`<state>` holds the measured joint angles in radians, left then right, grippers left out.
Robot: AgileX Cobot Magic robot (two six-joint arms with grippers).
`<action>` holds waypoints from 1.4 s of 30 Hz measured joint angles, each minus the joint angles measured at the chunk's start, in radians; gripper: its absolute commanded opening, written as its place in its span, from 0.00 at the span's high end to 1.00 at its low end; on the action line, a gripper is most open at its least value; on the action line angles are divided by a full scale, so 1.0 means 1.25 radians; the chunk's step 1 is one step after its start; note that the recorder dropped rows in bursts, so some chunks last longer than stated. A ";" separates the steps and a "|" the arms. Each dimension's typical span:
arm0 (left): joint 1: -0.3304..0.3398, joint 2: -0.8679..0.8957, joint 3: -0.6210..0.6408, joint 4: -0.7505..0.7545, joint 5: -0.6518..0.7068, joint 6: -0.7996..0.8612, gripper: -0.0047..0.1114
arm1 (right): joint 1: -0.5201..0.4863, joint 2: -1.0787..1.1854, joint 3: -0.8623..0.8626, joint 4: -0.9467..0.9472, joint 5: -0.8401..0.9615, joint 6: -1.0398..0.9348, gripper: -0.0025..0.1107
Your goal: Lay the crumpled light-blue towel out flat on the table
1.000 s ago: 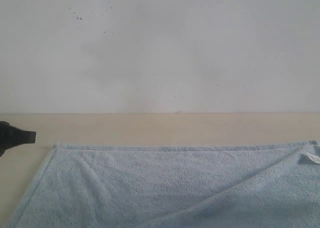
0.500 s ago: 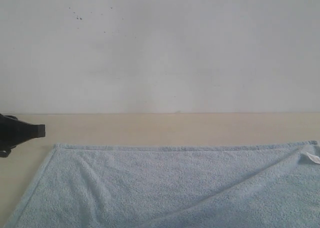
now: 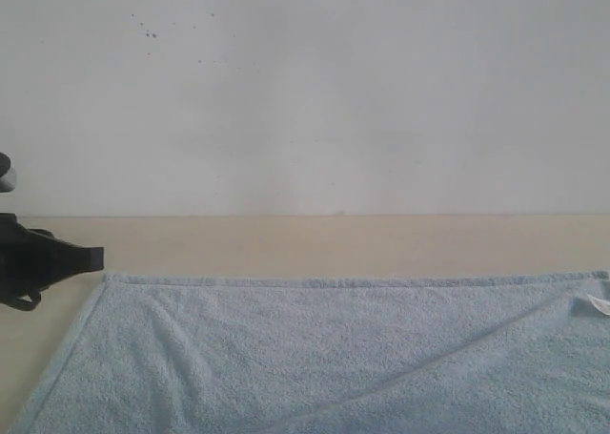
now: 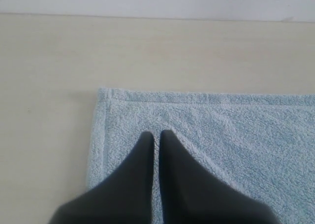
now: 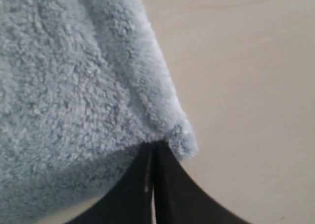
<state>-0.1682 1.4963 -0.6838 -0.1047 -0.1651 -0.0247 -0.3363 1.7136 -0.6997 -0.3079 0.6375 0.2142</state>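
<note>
Left gripper (image 4: 156, 135) and right gripper (image 5: 153, 145) both have jaws shut, only the right one at 1 towel (image 3: 286, 348) corner, grip unclear. Pull outward, low along the table (image 3: 286, 245), to flatten the diagonal crease (image 3: 429, 362).

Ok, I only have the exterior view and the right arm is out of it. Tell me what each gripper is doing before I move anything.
Observer: In the right wrist view the right gripper is shut, and a bunched edge of the towel meets its tips. It looks pinched there.
Operator: Now the left one.
Observer: The left gripper is shut too, with its tips well above the towel just inside the hemmed corner. Nothing shows between the jaws.
Operator: Say whether that corner lies flat.
Observer: It does. The hem runs straight on the table, with faint creases leading away from the tips.
</note>
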 measured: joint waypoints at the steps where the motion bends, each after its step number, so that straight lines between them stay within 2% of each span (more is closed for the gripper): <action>1: 0.000 0.000 0.000 0.000 0.000 0.000 0.92 | 0.000 0.000 0.000 0.002 -0.003 0.003 0.98; 4: 0.000 0.000 0.000 0.000 -0.001 0.000 0.92 | 0.000 -0.005 0.000 0.045 -0.030 -0.008 0.98; 7: 0.000 0.000 0.000 0.000 -0.002 0.000 0.92 | 0.000 -0.045 0.002 0.171 -0.070 -0.099 0.98; 11: 0.000 -0.009 0.001 0.000 0.000 0.000 0.92 | 0.013 -0.177 0.011 0.492 -0.128 -0.345 0.98; 15: 0.000 -0.070 0.025 0.000 0.005 0.000 0.92 | 0.113 -0.327 0.073 0.780 -0.230 -0.663 0.98; 18: 0.013 -0.156 0.077 0.000 -0.005 0.000 0.92 | 0.232 -0.435 0.144 0.882 -0.355 -0.838 0.98; 22: 0.055 -0.309 0.182 -0.002 -0.040 0.000 0.92 | 0.373 -0.596 0.206 0.921 -0.490 -0.900 0.98; 28: 0.088 -0.562 0.300 -0.006 -0.031 0.000 0.92 | 0.478 -0.826 0.212 0.928 -0.471 -0.948 0.98; 36: 0.088 -0.870 0.367 -0.026 0.044 0.003 0.92 | 0.499 -1.133 0.273 0.928 -0.444 -0.983 0.98; 42: 0.088 -0.990 0.369 -0.027 0.158 0.060 0.92 | 0.500 -1.288 0.303 0.928 -0.415 -0.971 0.98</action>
<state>-0.0584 0.2593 -0.2229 -0.1389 0.0327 0.0500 0.2892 0.1035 -0.3210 0.8521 0.1188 -0.9991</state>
